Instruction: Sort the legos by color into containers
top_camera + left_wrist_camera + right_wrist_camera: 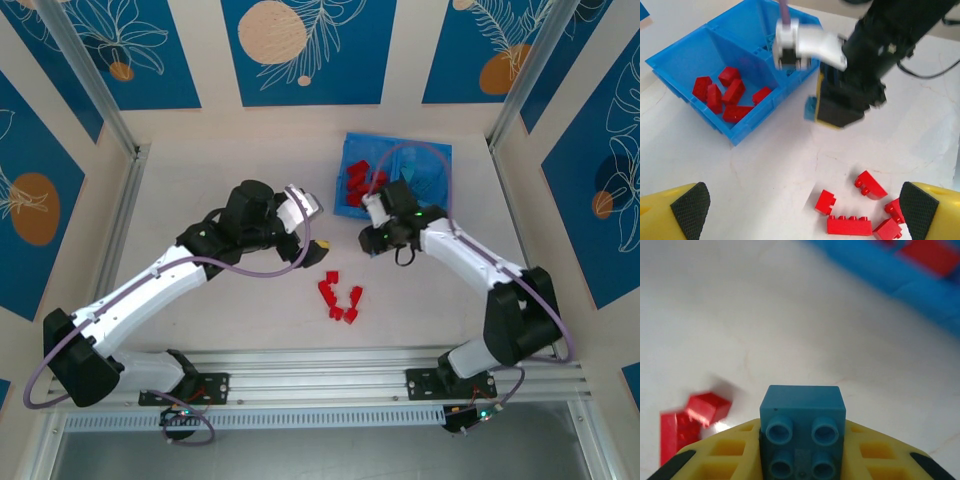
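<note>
Right gripper (840, 107) clamped on a blue four-stud lego (802, 432) near the tray (747, 131); left gripper (805, 212) wide open over red legos (850, 225).

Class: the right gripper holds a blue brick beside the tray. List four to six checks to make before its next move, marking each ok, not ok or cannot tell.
1. Is the blue brick seated in the right gripper? Ok, it sits between the fingers.
2. Does the tray keep the sorted red bricks in one compartment? Ok.
3. Is there room in the other compartment? Cannot tell, the right arm hides part of it.
4. Is the left gripper open and apart from the right arm? Ok.
5. Is the table free of loose red bricks? Not ok, several lie there.
</note>
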You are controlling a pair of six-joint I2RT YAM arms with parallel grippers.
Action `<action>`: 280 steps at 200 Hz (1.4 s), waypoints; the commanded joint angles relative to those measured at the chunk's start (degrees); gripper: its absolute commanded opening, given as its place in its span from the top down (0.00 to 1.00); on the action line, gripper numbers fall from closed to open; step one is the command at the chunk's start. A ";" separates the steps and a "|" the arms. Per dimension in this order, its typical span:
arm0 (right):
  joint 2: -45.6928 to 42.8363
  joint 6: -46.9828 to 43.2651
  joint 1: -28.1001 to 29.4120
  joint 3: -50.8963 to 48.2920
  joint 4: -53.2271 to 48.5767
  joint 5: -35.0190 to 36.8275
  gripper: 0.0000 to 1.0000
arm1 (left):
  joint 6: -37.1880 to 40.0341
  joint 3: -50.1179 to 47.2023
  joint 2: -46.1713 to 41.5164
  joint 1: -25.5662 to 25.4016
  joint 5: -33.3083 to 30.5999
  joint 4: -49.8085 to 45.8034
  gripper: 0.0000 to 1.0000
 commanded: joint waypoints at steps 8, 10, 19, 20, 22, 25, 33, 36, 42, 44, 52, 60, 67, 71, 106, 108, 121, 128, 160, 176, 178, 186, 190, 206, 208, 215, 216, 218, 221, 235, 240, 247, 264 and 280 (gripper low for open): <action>-4.42 13.18 -9.46 1.68 7.09 -5.11 0.72 | -5.47 -1.28 -1.10 -0.66 3.04 7.39 0.00; -4.43 13.75 -10.13 1.74 7.49 -5.22 0.72 | -5.83 -1.34 -1.11 -0.68 3.08 7.61 0.00; -3.60 15.91 -12.99 2.44 8.45 -5.26 0.72 | -7.22 -1.32 -0.83 -0.73 3.12 8.67 0.00; -3.43 16.21 -13.21 2.60 8.46 -5.14 0.72 | -7.39 -1.35 -0.81 -0.74 3.13 8.80 0.00; -3.09 16.64 -13.75 3.04 8.43 -4.99 0.72 | -7.76 -1.25 -0.75 -0.74 3.06 9.04 0.00; -2.45 17.17 -14.49 3.54 8.17 -4.80 0.72 | -8.31 -1.23 -0.74 -0.77 3.01 9.29 0.00; -0.32 18.02 -16.23 5.85 7.14 -4.47 0.72 | -9.56 -1.23 -0.51 -0.75 2.78 9.88 0.00; 0.65 18.20 -16.79 6.91 6.70 -4.36 0.72 | -10.04 -1.20 -0.45 -0.80 2.66 9.92 0.00; 2.65 18.44 -17.88 8.87 5.60 -3.89 0.71 | -10.97 -1.02 -0.21 -0.77 2.32 9.92 0.00; 3.16 18.45 -18.19 9.51 5.32 -3.71 0.71 | -11.29 -0.93 -0.18 -0.75 2.16 9.89 0.00; 6.09 18.47 -19.29 11.90 4.55 -3.21 0.71 | -12.67 -0.58 -0.02 -0.76 1.55 9.24 0.00; 8.67 18.45 -20.09 13.73 4.60 -2.86 0.71 | -13.73 0.19 0.30 -0.77 1.06 7.56 0.00; 10.88 18.37 -20.60 15.51 4.83 -2.52 0.71 | -14.50 0.91 0.66 -0.76 0.64 5.66 0.00; 12.09 18.13 -20.79 16.56 4.91 -2.12 0.71 | -14.86 1.48 0.86 -0.77 0.44 4.47 0.00; 23.04 17.03 -21.17 26.62 3.65 2.70 0.69 | -18.56 3.49 1.41 -0.77 -2.61 -1.34 0.00; 23.61 17.06 -21.17 27.33 3.51 2.75 0.68 | -18.88 3.50 1.28 -0.77 -2.90 -1.45 0.00; 27.00 17.27 -21.24 31.67 1.57 2.31 0.64 | -22.11 3.47 1.28 -0.79 -5.06 -2.32 0.00; 28.45 17.52 -21.25 33.96 0.60 1.74 0.61 | -24.07 3.64 1.49 -0.74 -6.31 -3.28 0.00; 30.65 16.19 -21.09 40.98 -3.46 -3.12 0.44 | -32.99 5.08 4.18 -0.76 -8.78 -8.66 0.01; 28.65 15.59 -20.99 40.49 -4.77 -5.27 0.41 | -33.61 6.29 6.84 -0.74 -6.51 -11.49 0.02; 28.22 15.50 -20.99 40.18 -4.90 -5.61 0.41 | -33.58 6.50 7.21 -0.74 -6.18 -11.79 0.02; 26.11 15.25 -21.04 38.80 -5.45 -7.29 0.39 | -33.78 7.37 8.69 -0.85 -5.27 -13.26 0.02; 25.09 15.35 -21.00 37.83 -5.88 -8.08 0.38 | -33.83 7.81 9.50 -0.90 -4.99 -13.97 0.03; 18.56 15.85 -20.77 32.64 -7.52 -12.48 0.33 | -32.52 9.53 12.29 -1.56 -4.67 -16.45 0.05; 17.62 15.85 -20.69 31.83 -7.65 -12.84 0.32 | -32.23 9.71 12.61 -1.65 -4.69 -16.70 0.06; 14.38 16.05 -20.52 28.78 -8.18 -15.80 0.30 | -31.60 10.54 14.19 -1.82 -5.04 -17.88 0.07; 13.87 16.06 -20.49 28.29 -8.29 -15.99 0.30 | -31.53 10.65 14.39 -1.85 -5.13 -18.09 0.07; 12.82 16.03 -20.40 27.49 -8.37 -16.73 0.30 | -31.44 10.91 14.98 -1.97 -5.35 -18.56 0.08; 11.26 16.08 -20.19 26.01 -8.57 -17.51 0.29 | -31.41 11.39 15.78 -1.98 -5.58 -19.22 0.08; 3.90 17.01 -18.84 18.95 -9.63 -19.03 0.26 | -31.91 14.47 20.35 -2.09 -6.77 -23.11 0.12; 1.26 17.73 -18.12 16.42 -10.03 -18.85 0.25 | -32.41 15.84 22.16 -2.14 -6.96 -24.87 0.12; -2.21 19.47 -17.14 13.17 -10.91 -18.24 0.24 | -33.46 17.94 24.86 -2.24 -7.06 -27.09 0.13; -9.77 24.11 -15.20 6.77 -13.92 -15.99 0.21 | -36.65 22.12 30.93 -2.64 -6.07 -30.52 0.15; -15.19 27.87 -13.89 2.42 -16.66 -14.16 0.19 | -39.83 24.92 35.69 -3.39 -4.29 -31.39 0.16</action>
